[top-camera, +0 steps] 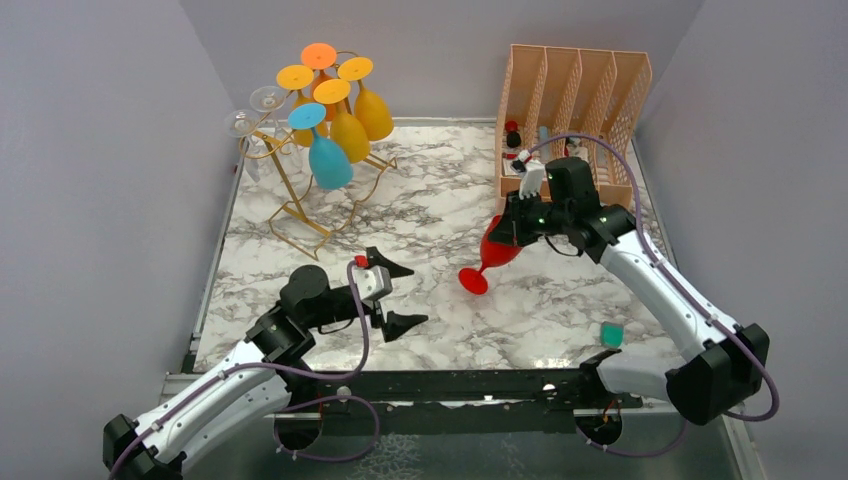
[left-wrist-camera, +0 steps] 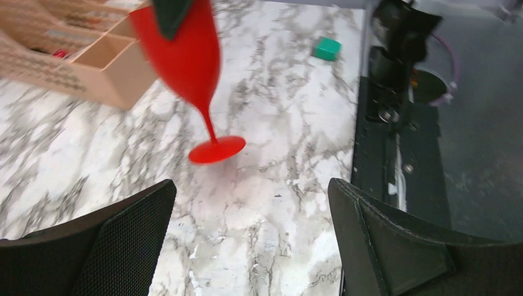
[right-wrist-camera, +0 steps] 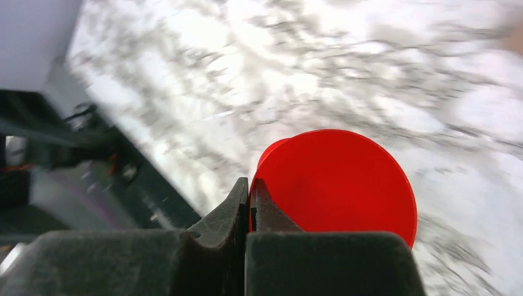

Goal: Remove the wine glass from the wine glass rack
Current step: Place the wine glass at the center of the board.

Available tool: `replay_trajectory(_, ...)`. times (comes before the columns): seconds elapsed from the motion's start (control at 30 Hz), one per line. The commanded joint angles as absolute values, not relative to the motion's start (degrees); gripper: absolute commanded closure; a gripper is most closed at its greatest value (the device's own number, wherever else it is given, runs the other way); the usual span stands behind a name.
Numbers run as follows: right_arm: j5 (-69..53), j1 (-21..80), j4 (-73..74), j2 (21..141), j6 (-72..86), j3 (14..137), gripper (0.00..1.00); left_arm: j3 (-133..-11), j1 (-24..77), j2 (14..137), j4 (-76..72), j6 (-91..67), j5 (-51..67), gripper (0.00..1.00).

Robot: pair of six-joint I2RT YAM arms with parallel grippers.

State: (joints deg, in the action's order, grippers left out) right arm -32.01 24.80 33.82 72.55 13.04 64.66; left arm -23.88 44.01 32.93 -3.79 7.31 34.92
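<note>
A red wine glass (top-camera: 497,248) hangs tilted over the middle of the marble table, its foot (top-camera: 473,280) low near the surface. My right gripper (top-camera: 512,222) is shut on the rim of its bowl. In the right wrist view the fingers (right-wrist-camera: 250,185) pinch the bowl's wall, with the red wine glass (right-wrist-camera: 339,179) right behind them. My left gripper (top-camera: 418,294) stands wide open to the left of the glass, apart from it and holding nothing. In its own view the left gripper (left-wrist-camera: 251,188) faces the red wine glass (left-wrist-camera: 185,55). The gold wire wine glass rack (top-camera: 298,210) stands at the back left.
Orange, yellow, blue and clear glasses (top-camera: 330,160) hang upside down on the rack. A peach lattice file organiser (top-camera: 575,90) with small items stands at the back right. A small teal block (top-camera: 611,334) lies near the right arm's base, also in the left wrist view as the teal block (left-wrist-camera: 326,48).
</note>
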Motion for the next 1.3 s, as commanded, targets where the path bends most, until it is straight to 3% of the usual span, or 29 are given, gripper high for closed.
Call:
replay_trajectory(0.0, -6.3, 24.87, 30.73, 66.64, 14.01, 61.17, 0.99, -23.14, 44.03, 30.36, -2.72, -3.63, 17.83, 0.01)
replay_trajectory(0.37, 13.67, 24.87, 28.56, 65.23, 14.43, 59.58, 0.99, -29.25, 44.03, 29.83, 11.83, -10.14, 0.27, 0.01)
replay_trajectory(0.63, 12.43, 24.83, 25.63, 70.13, 13.58, 60.37, 0.99, -28.78, 44.03, 26.43, 12.4, -8.71, -6.05, 0.01)
replay_trajectory(1.27, 13.27, 24.87, 23.94, 79.96, 12.23, 64.31, 0.98, -28.43, 44.03, 26.43, 12.68, -7.74, -5.85, 0.01)
